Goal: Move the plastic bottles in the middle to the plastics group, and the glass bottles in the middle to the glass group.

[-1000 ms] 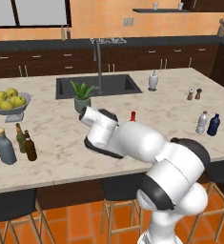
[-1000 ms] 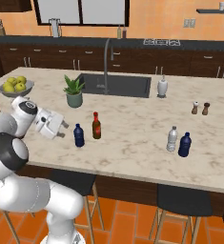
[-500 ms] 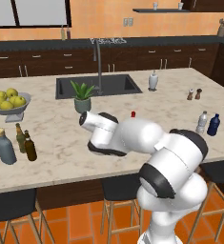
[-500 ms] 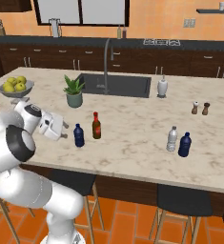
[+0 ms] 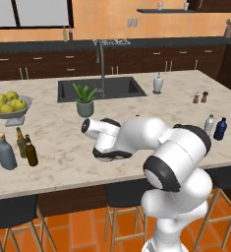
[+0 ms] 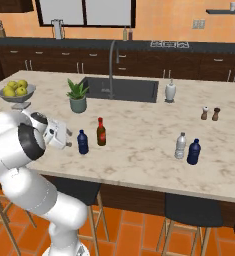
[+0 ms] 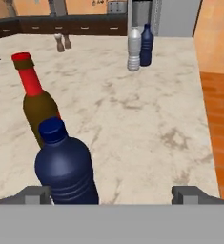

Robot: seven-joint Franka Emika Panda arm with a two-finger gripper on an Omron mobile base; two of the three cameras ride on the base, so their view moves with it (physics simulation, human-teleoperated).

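Over the marble worktop [image 6: 139, 135] I have the white arm folded low, elbow bulging toward the stools and forearm lying almost level along the near edge, wrist pointing across the slab toward the middle bottles. My claw [image 7: 112, 194] stands wide open, holding nothing, its two dark tips spread at the bottom of the hand view.

Just ahead of it, close to the left tip, stands the squat navy bottle [image 7: 66, 167] with its blue cap; from the right base camera I see the same bottle upright, just beyond the hand. Right behind it is the brown bottle with the red cap [image 7: 37, 100], also upright.

Far down the worktop the pale clear bottle [image 7: 134, 50] and the dark blue bottle [image 7: 146, 45] stand side by side. At the opposite end, from the left base camera, the grey-blue corked bottle [image 5: 5, 151], the thin olive-green bottle [image 5: 20, 141] and a plain dark brown bottle [image 5: 31, 150] cluster near the fruit bowl [image 5: 10, 110].
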